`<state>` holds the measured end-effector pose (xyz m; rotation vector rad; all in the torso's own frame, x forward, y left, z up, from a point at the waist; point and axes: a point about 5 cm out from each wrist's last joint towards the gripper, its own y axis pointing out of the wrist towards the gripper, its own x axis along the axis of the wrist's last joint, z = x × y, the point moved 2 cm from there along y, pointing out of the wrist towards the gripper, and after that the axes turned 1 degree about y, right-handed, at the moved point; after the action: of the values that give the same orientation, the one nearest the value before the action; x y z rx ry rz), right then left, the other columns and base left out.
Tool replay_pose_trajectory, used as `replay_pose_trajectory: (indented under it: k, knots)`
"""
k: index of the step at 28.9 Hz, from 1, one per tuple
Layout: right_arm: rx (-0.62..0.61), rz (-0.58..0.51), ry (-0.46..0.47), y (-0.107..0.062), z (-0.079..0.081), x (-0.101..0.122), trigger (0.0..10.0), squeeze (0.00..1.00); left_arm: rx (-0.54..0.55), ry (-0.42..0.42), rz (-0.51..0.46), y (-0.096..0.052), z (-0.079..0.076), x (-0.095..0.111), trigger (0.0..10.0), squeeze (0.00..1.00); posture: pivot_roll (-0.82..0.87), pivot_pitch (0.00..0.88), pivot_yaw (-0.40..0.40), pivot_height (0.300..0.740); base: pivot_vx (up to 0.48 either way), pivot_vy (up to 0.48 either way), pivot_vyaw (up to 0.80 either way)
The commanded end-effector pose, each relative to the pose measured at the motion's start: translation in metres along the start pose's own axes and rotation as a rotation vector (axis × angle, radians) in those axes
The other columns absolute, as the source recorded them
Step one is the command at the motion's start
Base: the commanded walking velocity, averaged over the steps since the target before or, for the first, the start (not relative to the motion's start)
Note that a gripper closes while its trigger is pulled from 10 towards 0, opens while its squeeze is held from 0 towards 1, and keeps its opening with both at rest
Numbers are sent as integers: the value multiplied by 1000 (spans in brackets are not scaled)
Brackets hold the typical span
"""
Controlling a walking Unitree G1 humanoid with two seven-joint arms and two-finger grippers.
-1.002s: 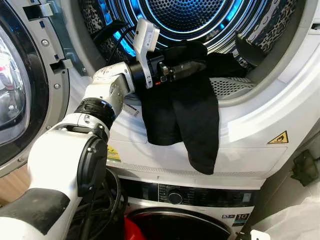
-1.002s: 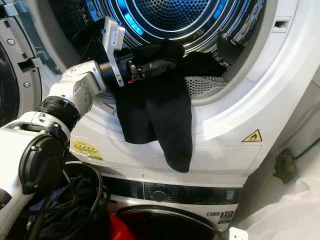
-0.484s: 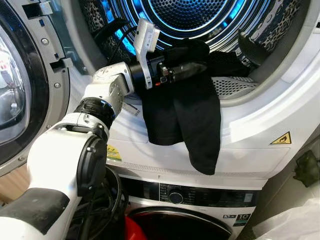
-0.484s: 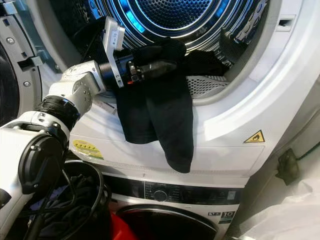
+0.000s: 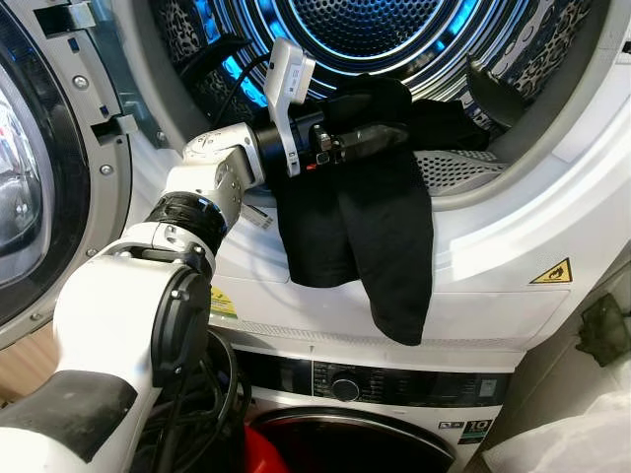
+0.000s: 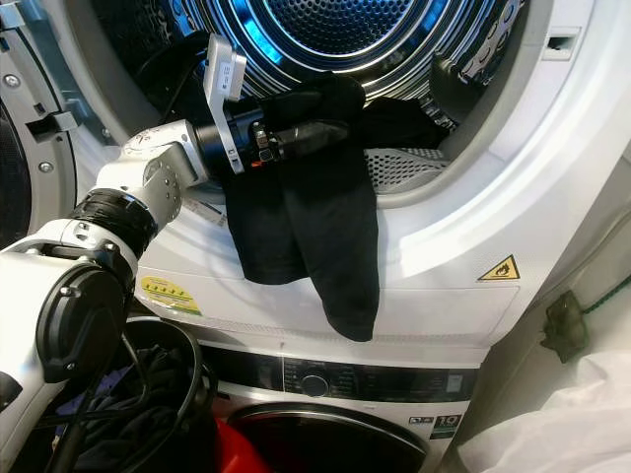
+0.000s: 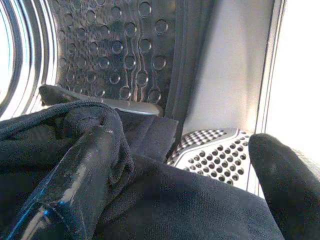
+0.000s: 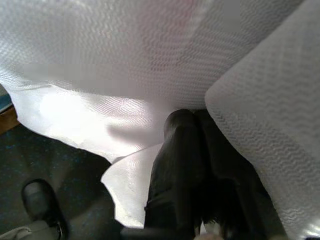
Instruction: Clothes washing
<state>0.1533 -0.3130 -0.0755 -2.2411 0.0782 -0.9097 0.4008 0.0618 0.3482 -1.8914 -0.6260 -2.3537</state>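
Note:
A black garment (image 5: 385, 236) hangs over the lip of the upper machine's open drum (image 5: 365, 25), one leg trailing down the white front. My left gripper (image 5: 389, 133) reaches into the drum mouth on top of it. In the left wrist view its fingers (image 7: 75, 185) stand wide apart, open, with black cloth bunched around one of them. A white cloth (image 6: 562, 424) shows at the bottom right. In the right wrist view my right gripper (image 8: 192, 120) is shut, with that white cloth (image 8: 125, 65) draped around its fingers.
The round door (image 5: 39, 177) stands open at the left. The drum's perforated lint filter (image 5: 454, 169) lies beside the garment. Below is a second machine's control panel (image 5: 345, 386). Dark clothes and cables (image 6: 148, 414) sit at the lower left, and a dark object (image 5: 599, 330) is by the right wall.
The white cloth at the bottom right has hardly changed. The left gripper and black garment have hardly moved; the camera has shifted slightly.

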Motion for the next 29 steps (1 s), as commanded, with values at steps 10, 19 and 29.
replay_pose_trajectory:
  k: [10,19,29]
  knots:
    - [89,46,-9,-10,17,-20,10000,0,-17,6,23,-5,1,0,10000,1000,9,0,129,740,0,0,0]
    - [130,-10,-99,-11,23,-13,10000,0,-25,6,25,-3,0,1,10000,1000,12,0,129,740,0,0,0]
    - [131,-48,-121,-10,24,-5,10000,0,-32,4,22,-3,-1,1,10000,1000,12,0,127,740,0,0,0]
